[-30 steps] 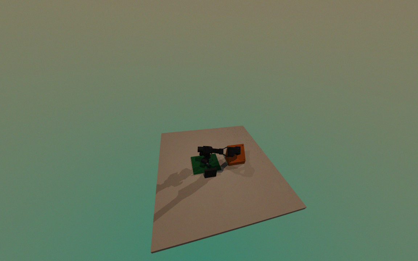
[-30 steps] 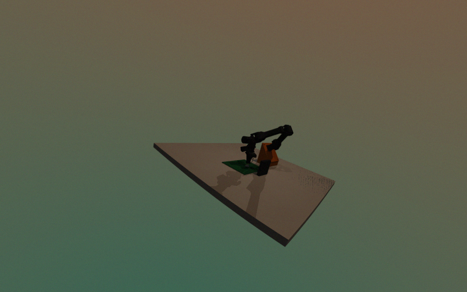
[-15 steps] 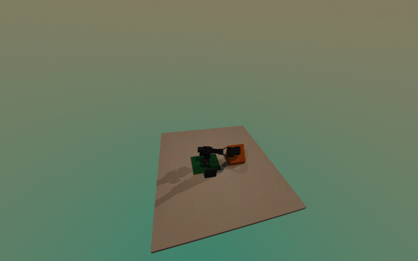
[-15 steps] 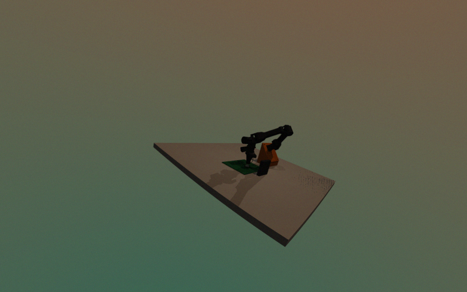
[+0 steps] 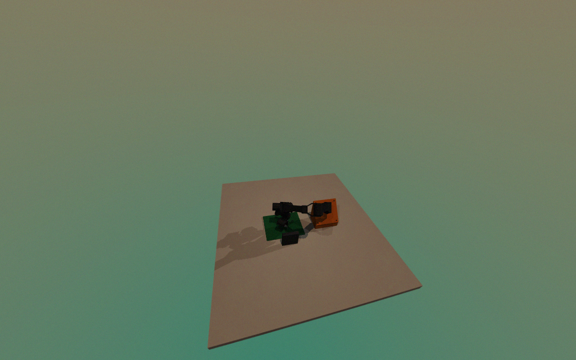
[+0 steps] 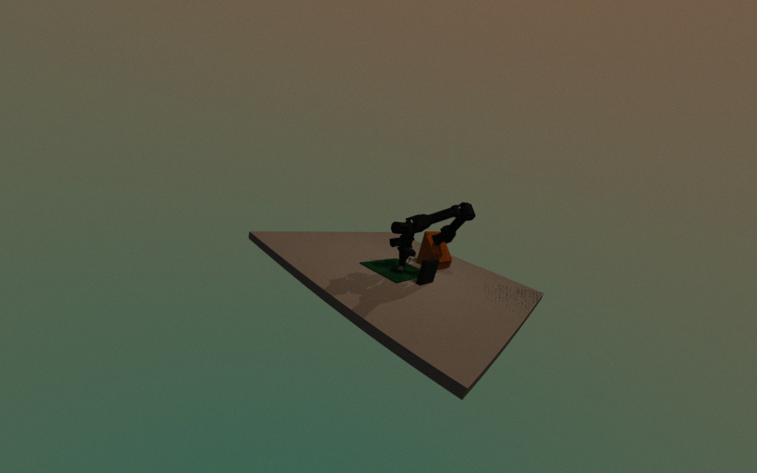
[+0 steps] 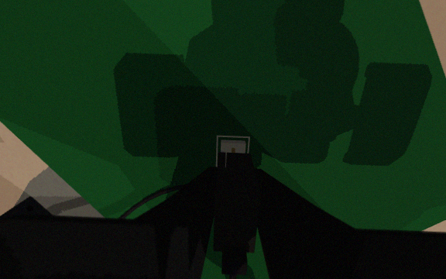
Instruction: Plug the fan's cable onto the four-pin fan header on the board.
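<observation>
Black arm [image 6: 428,220] bent at the elbow, forearm running about level toward 9 o'clock in the exterior view, wrist turned straight down. Gripper [image 7: 234,217] pointing downward, closed on the plug [image 7: 234,182], dark fingers pressed against its two sides. In the top view, forearm [image 5: 299,207] stretched toward 9 o'clock, wrist toward 6 o'clock.

Matt green board [image 7: 72,70], matt tan table [image 5: 308,277] – the black plug [image 7: 234,201] perhaps plastic
</observation>
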Tool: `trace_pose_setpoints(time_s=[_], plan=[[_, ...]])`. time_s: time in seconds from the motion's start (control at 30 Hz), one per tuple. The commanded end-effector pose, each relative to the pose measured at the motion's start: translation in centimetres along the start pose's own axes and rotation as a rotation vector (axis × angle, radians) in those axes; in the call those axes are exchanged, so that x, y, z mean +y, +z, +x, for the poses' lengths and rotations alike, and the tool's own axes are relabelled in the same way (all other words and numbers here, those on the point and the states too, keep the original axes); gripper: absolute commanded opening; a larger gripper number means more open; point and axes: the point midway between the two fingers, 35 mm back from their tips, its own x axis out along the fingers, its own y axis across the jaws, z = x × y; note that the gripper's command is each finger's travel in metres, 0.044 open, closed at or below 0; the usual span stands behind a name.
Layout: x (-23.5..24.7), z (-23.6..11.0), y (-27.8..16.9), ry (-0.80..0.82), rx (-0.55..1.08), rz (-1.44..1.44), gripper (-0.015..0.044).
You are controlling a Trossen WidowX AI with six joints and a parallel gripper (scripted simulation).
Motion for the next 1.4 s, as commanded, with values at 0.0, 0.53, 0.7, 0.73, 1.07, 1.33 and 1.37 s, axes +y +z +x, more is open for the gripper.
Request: trace_pose_setpoints(time_s=[0.0,0.53,0.7,0.73,1.07,1.33,1.37], plan=[[0.0,0.1,0.0,0.005,0.004,0.006,0.0],[0.0,0.6,0.0,0.005,0.004,0.006,0.0],[0.0,0.9,0.0,0.005,0.004,0.006,0.0],[0.0,1.0,0.0,0.005,0.004,0.006,0.0],[0.1,1.5,0.0,0.006,0.004,0.006,0.0],[0.1,1.8,0.0,0.006,0.004,0.006,0.0],[0.0,1.5,0.0,0.002,-0.002,0.002,0.0026]])
